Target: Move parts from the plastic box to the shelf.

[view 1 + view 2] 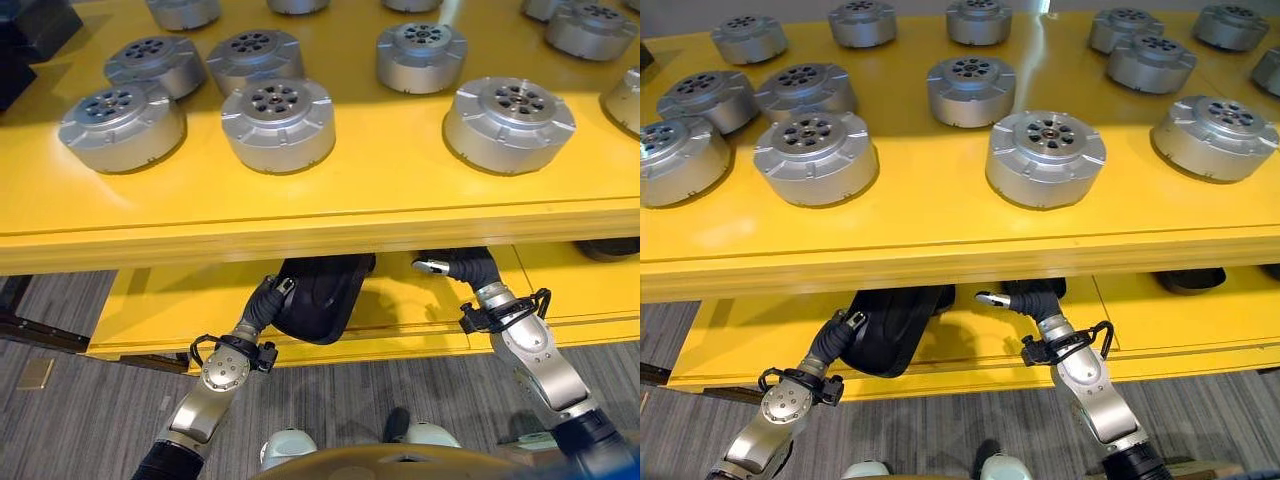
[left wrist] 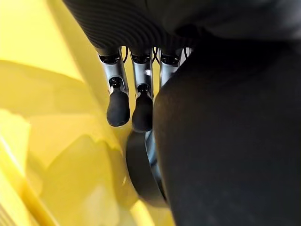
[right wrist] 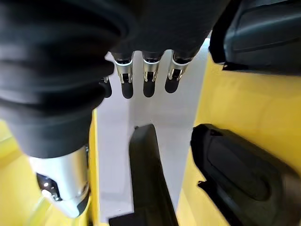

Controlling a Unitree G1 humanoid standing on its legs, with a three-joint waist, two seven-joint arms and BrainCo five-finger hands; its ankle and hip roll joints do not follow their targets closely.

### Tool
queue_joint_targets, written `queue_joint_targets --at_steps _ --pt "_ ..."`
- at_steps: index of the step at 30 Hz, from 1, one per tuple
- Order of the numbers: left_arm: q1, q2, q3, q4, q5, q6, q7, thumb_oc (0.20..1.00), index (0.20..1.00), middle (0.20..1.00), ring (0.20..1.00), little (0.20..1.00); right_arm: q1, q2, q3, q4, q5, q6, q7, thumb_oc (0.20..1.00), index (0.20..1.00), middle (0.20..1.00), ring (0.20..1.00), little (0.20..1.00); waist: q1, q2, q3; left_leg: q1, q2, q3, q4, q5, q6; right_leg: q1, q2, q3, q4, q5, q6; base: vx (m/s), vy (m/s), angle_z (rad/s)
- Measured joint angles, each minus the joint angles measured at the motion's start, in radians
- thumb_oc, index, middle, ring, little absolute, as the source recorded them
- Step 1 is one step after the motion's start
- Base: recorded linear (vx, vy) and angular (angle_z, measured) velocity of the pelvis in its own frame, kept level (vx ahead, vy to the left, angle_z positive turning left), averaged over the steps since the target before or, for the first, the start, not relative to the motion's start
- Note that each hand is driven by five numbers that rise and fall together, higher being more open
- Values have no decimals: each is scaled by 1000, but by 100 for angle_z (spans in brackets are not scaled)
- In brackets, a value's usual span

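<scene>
A black rounded part [image 1: 322, 292] leans at the front of the yellow lower shelf [image 1: 420, 310], partly under the top shelf. My left hand [image 1: 268, 302] lies against its left side. In the left wrist view its fingers [image 2: 118, 106] run straight down beside the black part [image 2: 225, 141]; the thumb is hidden. My right hand [image 1: 470, 268] reaches under the top shelf to the right of the part, apart from it, thumb out, fingers [image 3: 148, 77] relaxed and holding nothing. More black parts [image 3: 240, 174] lie just past it.
The yellow top shelf [image 1: 330, 200] carries several silver round parts [image 1: 278, 122] in rows. Its front edge overhangs both hands. Another black part [image 1: 1190, 280] lies on the lower shelf at the right. Grey floor [image 1: 60, 400] lies below.
</scene>
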Motion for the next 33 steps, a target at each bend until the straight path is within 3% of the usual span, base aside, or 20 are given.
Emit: queue_joint_targets --at_steps 5,9,13,14,15,16,18,20,22,33 --pt "24 -2 31 -1 -19 0 40 200 200 200 200 200 3 7 -4 -42 1 -8 18 1000 1000 1000 1000 1000 13 5 13 -15 7 -28 44 -22 14 -18 -29 13 47 -17 11 -9 201 1" --pt "30 -2 31 -19 -39 -1 41 200 200 200 200 200 14 6 -29 -66 9 -15 19 1000 1000 1000 1000 1000 -8 35 28 4 -6 -27 -54 -55 1 -84 -41 23 124 -27 12 -31 143 -4" --pt "19 -2 30 -16 -39 -1 42 200 200 200 200 200 46 9 -22 -60 11 -17 22 1000 1000 1000 1000 1000 -1 16 29 -6 -32 -29 -73 -69 22 -130 -69 26 168 -35 31 -98 503 5" --pt "0 -17 22 37 -39 -25 41 200 200 200 200 200 70 36 -65 -32 74 -50 40 1000 1000 1000 1000 1000 20 4 34 -27 -65 -71 -57 -80 68 -132 -102 29 192 -26 39 -40 238 12" --pt "4 -39 20 49 -39 -18 44 200 200 200 200 200 100 48 -104 -40 114 -52 33 1000 1000 1000 1000 1000 11 15 36 -15 -78 -81 -98 -69 92 -124 -108 39 188 -18 39 -48 194 2" --pt "23 -33 20 46 -40 -15 48 200 200 200 200 200 96 49 -122 -42 149 -53 22 1000 1000 1000 1000 1000 3 25 34 -1 -83 -73 -117 -57 50 -124 -110 49 184 -14 47 -46 152 -7" --pt "29 -12 27 44 -39 -16 59 200 200 200 200 200 106 49 -115 -101 174 -55 19 1000 1000 1000 1000 1000 2 19 31 3 -95 -56 -124 -67 50 -111 -113 67 150 4 66 -56 125 -20" --pt "32 4 47 32 -40 -17 77 200 200 200 200 200 109 62 -87 -177 174 -68 28 1000 1000 1000 1000 1000 -1 -7 20 -10 -105 -55 -125 -69 49 -112 -118 74 114 31 85 -58 79 -6" --pt "53 0 62 -17 -41 -18 99 200 200 200 200 200 107 80 -64 -185 170 -73 17 1000 1000 1000 1000 1000 7 -28 7 -15 -106 -56 -126 -56 57 -105 -110 72 76 56 80 -37 26 4" --pt "88 -2 71 -45 -41 -18 111 200 200 200 200 200 108 76 -94 -185 154 -86 -41 1000 1000 1000 1000 1000 3 -18 7 -11 -92 -57 -129 -48 58 -69 -79 58 7 87 71 -5 0 1"
